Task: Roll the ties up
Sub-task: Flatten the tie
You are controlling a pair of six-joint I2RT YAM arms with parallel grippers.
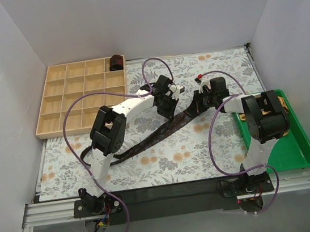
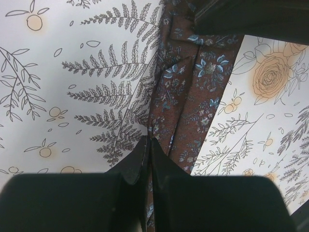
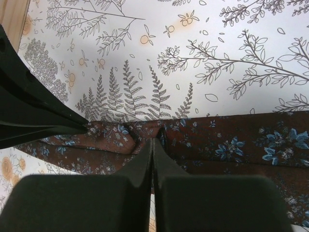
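A long dark maroon tie [image 1: 157, 135] with small blue flowers lies diagonally across the floral cloth. Its upper end is bunched between the two grippers. My left gripper [image 1: 168, 104] is shut on the tie, and the left wrist view shows the fabric [image 2: 203, 96] creased at the closed tips [image 2: 150, 141]. My right gripper [image 1: 200, 101] is shut on the same tie [image 3: 241, 140], with a fold pinched at its tips [image 3: 153, 141]. The two grippers are close together. A small dark rolled tie [image 1: 116, 62] sits in the back right compartment of the wooden tray.
The wooden divided tray [image 1: 43, 102] stands at the back left. A green tray [image 1: 285, 150] lies at the right, with a yellow patterned piece [image 1: 282, 98] in it, partly hidden by the right arm. Purple cables loop over both arms.
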